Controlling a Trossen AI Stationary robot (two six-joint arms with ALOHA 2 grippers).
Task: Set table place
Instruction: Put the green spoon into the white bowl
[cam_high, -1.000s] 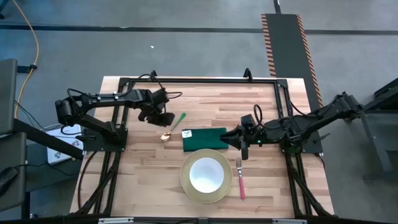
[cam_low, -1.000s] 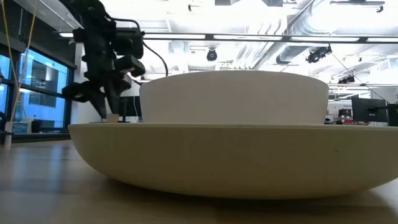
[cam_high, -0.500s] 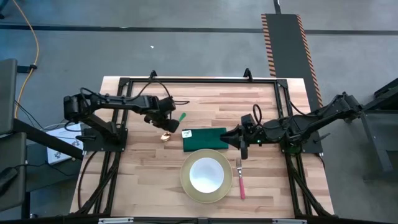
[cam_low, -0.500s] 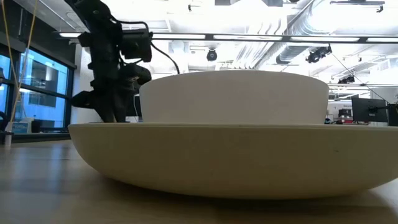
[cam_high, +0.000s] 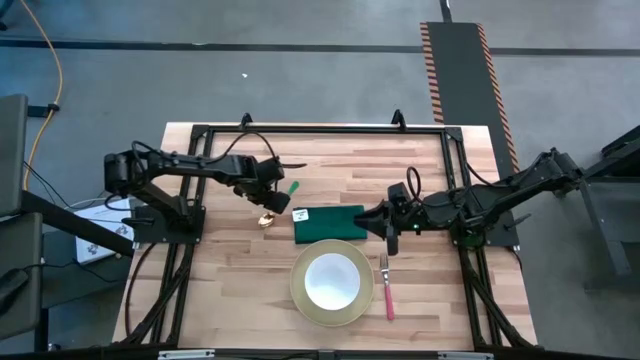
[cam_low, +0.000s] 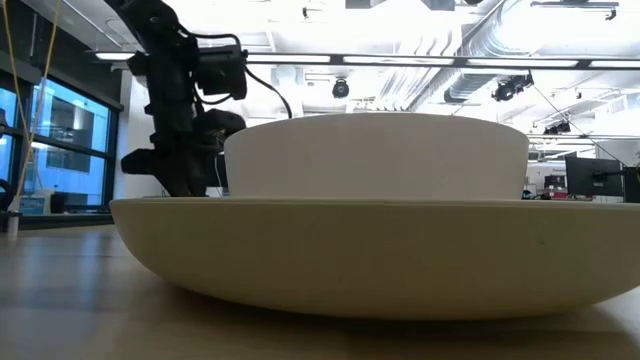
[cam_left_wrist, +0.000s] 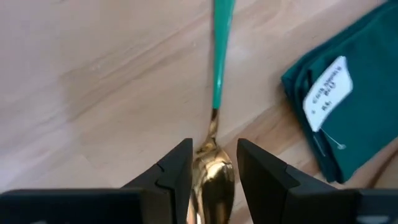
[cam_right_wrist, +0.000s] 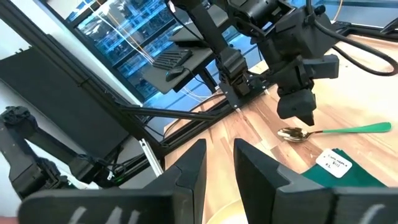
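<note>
Gold spoon with green handle (cam_left_wrist: 214, 134) lies flat on the light butcher-block wooden table (cam_high: 230, 290), bowl below the left gripper's (cam_left_wrist: 211, 163) parted fingers, not clamped. Just beside: dark green folded napkin (cam_high: 329, 225), white tag, print unreadable. Right gripper (cam_high: 374, 222) high up, just past the napkin's right end, fingers narrowly apart, empty.

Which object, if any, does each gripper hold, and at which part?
Nothing is held. The left gripper is open, its fingers above the bowl of the gold spoon with green handle, which lies on the wooden table. The right gripper is open and empty.
</note>
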